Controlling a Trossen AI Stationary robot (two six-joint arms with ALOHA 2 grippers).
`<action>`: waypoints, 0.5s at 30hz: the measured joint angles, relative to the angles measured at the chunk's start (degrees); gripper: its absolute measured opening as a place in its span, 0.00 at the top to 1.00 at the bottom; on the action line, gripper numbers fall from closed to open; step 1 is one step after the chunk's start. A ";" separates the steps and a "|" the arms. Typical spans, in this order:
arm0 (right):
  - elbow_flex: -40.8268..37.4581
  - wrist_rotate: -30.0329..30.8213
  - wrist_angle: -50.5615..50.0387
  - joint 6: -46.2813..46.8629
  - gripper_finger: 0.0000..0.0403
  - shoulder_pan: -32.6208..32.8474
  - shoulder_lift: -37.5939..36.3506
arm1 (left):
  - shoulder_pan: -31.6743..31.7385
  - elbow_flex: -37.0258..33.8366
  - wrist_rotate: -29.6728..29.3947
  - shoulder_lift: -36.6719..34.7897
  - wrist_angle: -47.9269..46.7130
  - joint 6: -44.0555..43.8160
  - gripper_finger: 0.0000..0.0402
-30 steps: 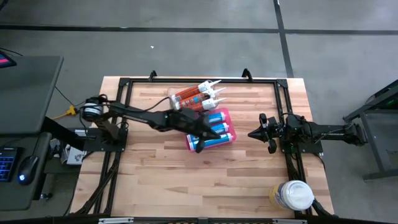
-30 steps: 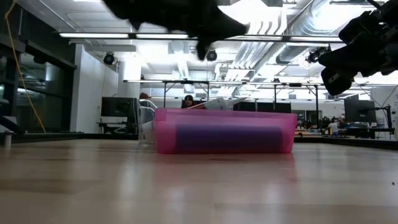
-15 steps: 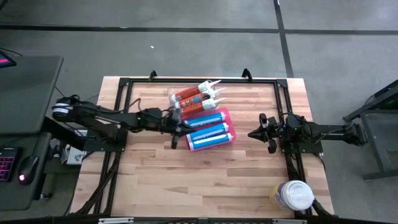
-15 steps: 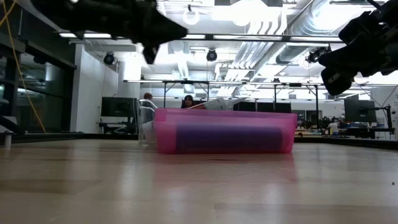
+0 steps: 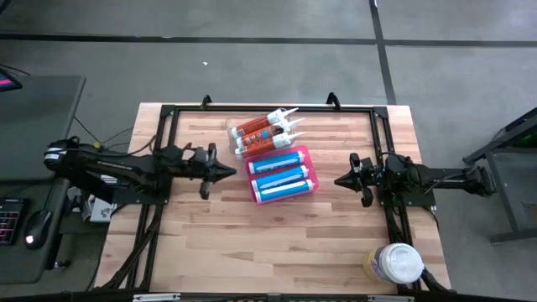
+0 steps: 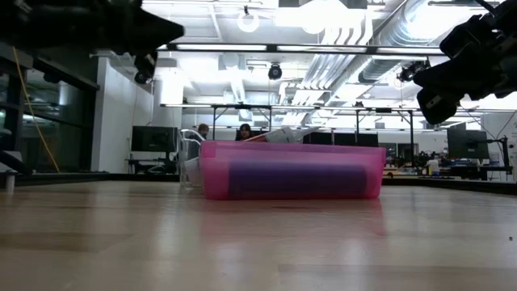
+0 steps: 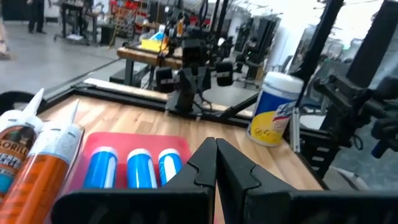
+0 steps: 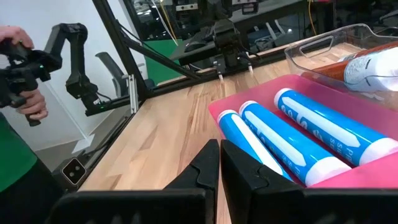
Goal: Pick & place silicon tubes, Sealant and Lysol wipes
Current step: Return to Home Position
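Behind pink bin (image 6: 291, 171), tubes (image 6: 283, 134) half hidden; left end effector (image 5: 231, 173), right end effector (image 5: 339, 179) together.

Plain wooden surface (image 5: 277, 235) with a black metal frame (image 5: 252, 108) running round its edges, sitting on a grey floor (image 5: 210, 33) crossed by a few dark lines (image 5: 382, 50). Off to the left there's a dark desk (image 5: 38, 109) with a lit-up mouse (image 5: 33, 240) at its near end, and a yellow cable (image 5: 86, 153) by the surface's left edge. The far background is a big open workshop with strip lights (image 6: 323, 50), silver ducts (image 6: 420, 24), a dark monitor (image 6: 153, 139) and a couple of people (image 6: 243, 130) way back. Someone in a green top (image 8: 9, 162) stands past the near side.
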 joint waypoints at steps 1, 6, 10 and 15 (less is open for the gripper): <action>0.00 0.00 -0.08 0.00 0.97 0.00 -0.04 | 0.00 -0.80 0.17 -1.26 0.17 -0.04 1.00; 0.00 0.00 -0.08 0.00 0.97 0.00 -0.03 | 0.00 -5.11 0.19 -7.61 0.07 -0.19 1.00; 0.00 0.00 -0.08 0.00 0.97 0.00 -0.04 | 0.00 -8.64 0.27 -13.31 0.06 -0.02 1.00; 0.00 0.00 -0.08 0.00 0.97 0.00 -0.04 | 0.00 -12.39 0.36 -19.67 0.05 -0.04 1.00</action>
